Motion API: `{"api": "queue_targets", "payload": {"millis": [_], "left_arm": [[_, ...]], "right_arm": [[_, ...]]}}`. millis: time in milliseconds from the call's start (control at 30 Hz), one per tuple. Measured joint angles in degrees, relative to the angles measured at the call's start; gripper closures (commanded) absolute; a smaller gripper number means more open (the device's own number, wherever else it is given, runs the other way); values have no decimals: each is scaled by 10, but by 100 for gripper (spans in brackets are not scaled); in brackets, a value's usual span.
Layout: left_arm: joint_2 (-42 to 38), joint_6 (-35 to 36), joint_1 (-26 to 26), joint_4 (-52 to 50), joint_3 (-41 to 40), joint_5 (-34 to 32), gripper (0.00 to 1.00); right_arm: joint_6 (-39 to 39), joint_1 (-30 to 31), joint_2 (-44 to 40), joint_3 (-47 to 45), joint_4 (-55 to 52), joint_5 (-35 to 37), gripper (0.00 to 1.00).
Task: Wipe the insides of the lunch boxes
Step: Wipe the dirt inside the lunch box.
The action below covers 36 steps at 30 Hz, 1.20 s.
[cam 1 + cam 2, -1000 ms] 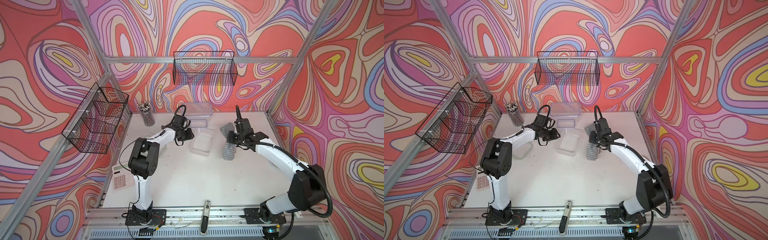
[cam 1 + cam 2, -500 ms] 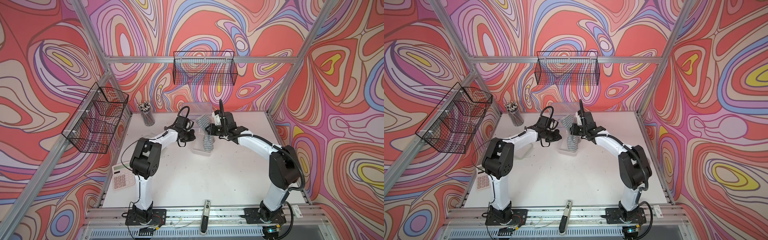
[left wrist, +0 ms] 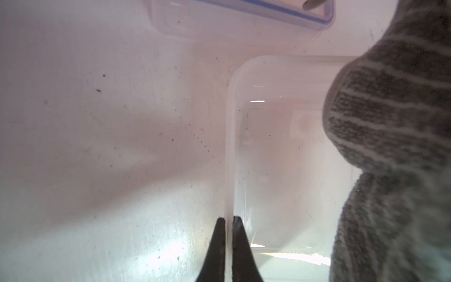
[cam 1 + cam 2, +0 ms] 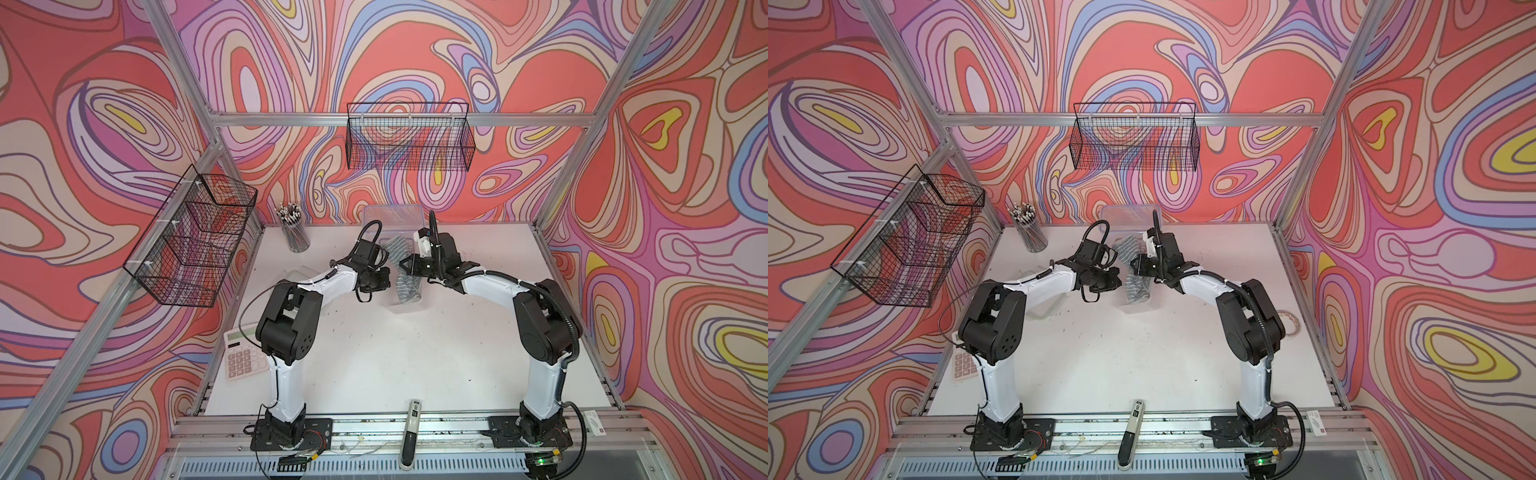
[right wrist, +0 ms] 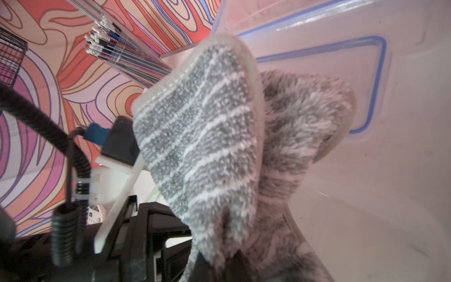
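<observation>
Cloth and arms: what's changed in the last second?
The right gripper, shut on the cloth, swung in from the table's right side and lowered the cloth into the small tub. The left gripper closed its fingers on the tub's wall. The tub shifted a little; the pen cup and calculator stayed put.

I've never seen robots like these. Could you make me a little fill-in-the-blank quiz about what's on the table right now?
The right fingers hold a grey cloth with ____ stripes.
The cloth dangles over a clear lunch box with no ____ on it.
The left fingers are shut on that lunch box's ____.
The calculator lies on the ____ arm's side of the table.
Missing words: white; lid; rim; left.
</observation>
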Motion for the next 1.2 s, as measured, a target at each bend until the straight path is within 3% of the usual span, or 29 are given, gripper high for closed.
{"api": "queue_targets", "payload": {"millis": [333,600,867,1200], "left_arm": [[-86,-31,-57,-80,-32,-171,100],[-95,-75,-101,-137,-42,-272,100],[-114,-99,-113,-94,-101,-279,100],[-158,-105,-112,38,-187,-206,100]], "right_arm": [[-53,59,-35,-17,-112,94,100],[-66,116,-62,-31,-205,149,100],[-11,126,-44,-37,-228,148,100],[57,124,24,-6,-223,158,100]]}}
